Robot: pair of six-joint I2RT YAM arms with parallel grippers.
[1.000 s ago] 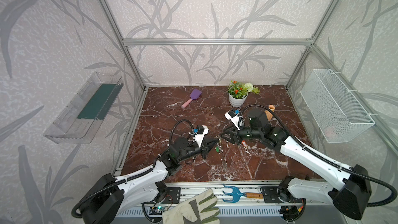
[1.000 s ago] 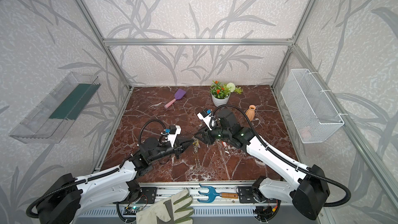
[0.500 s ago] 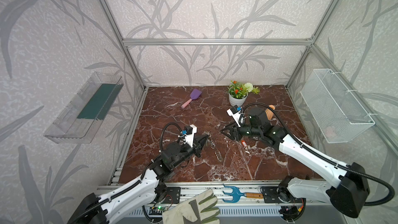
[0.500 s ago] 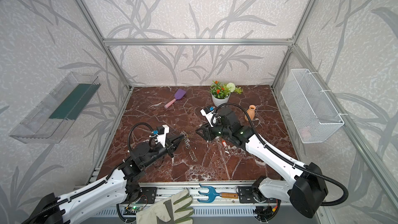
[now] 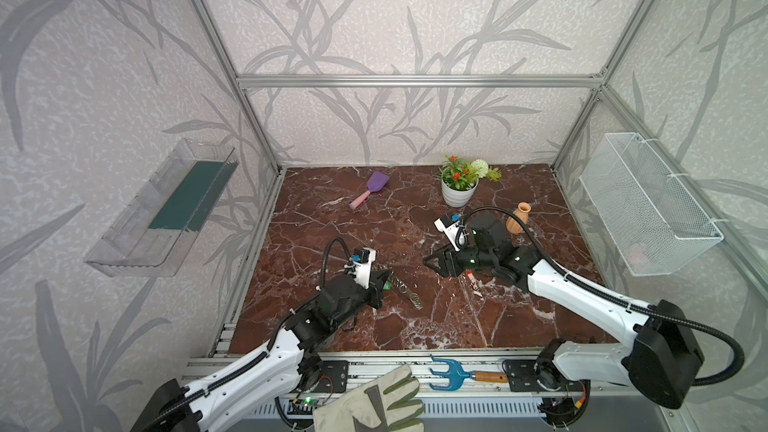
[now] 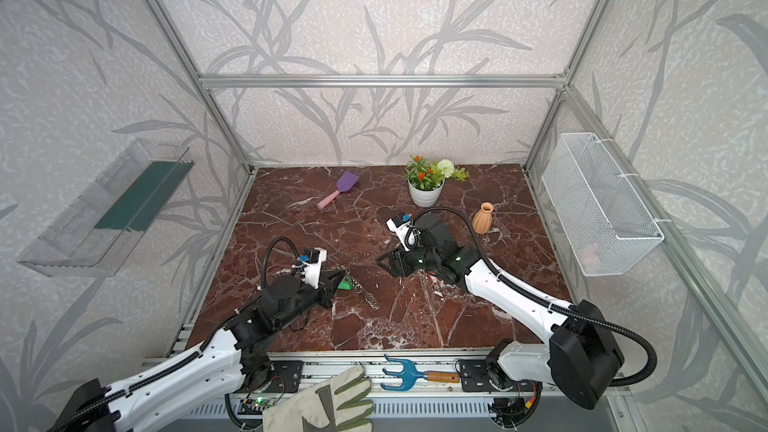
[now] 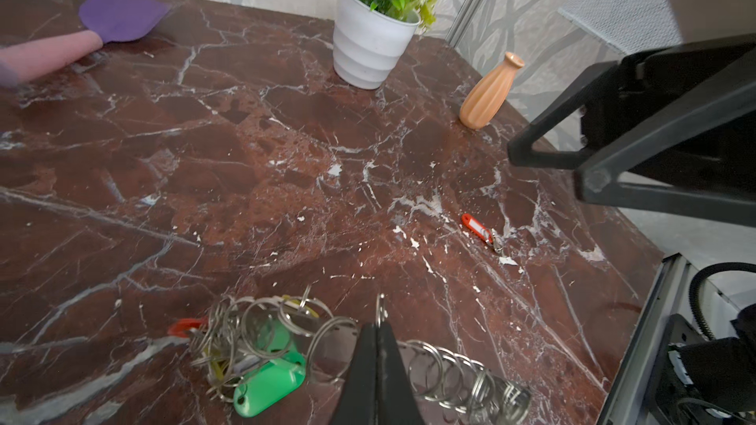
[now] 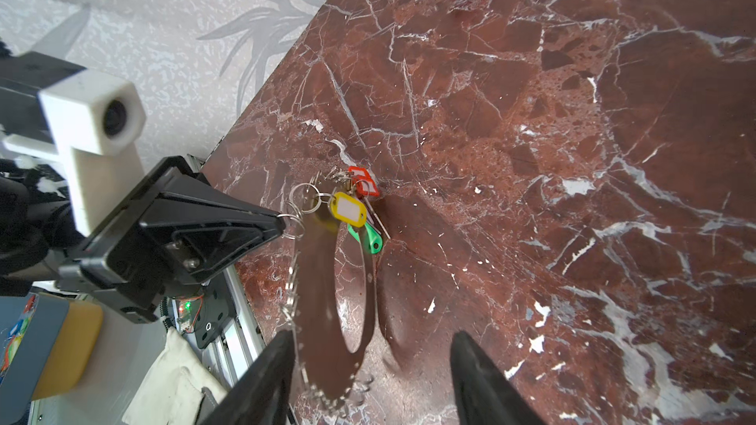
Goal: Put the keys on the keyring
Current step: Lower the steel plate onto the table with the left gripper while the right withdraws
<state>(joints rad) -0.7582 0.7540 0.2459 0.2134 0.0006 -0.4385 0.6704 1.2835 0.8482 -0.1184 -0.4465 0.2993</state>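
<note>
**A:** Starting at the left, what is the left gripper [image 7: 378, 327] doing?

**B:** Its jaws are pressing together on one small silver ring at the edge of the keyring [image 8: 319, 280], holding that end up off the bench [image 5: 353, 234]. The brown band is curving away from the pinch toward the right arm. Whether its far end is touching the stone I cannot tell.

**A:** And the keys?

**B:** A red key [image 8: 364, 186], a yellow key [image 8: 348, 208] and a green key [image 7: 270, 382] are hanging bunched among the rings just beside the pinch, so they look to be on already. Further right, one loose red key [image 7: 476, 231] is lying flat on the bench, well apart from the keyring and close under the right arm.

**A:** The right gripper [image 8: 372, 365]?

**B:** Its jaws are standing apart with nothing between them. It is hovering near the band's far end and pointing toward the left gripper.

**A:** So which step is going on?

**B:** I'm judging it as the gap between keys: the left is presenting the keyring and the right is free to fetch.

**A:** What is the next move asking for?

**B:** Probably turning toward the loose red key and coming down low, since the tag is thin and lying flat. The pinch should be taking the plastic body and leaving its little silver loop free for threading, with the left holding steady.
</note>
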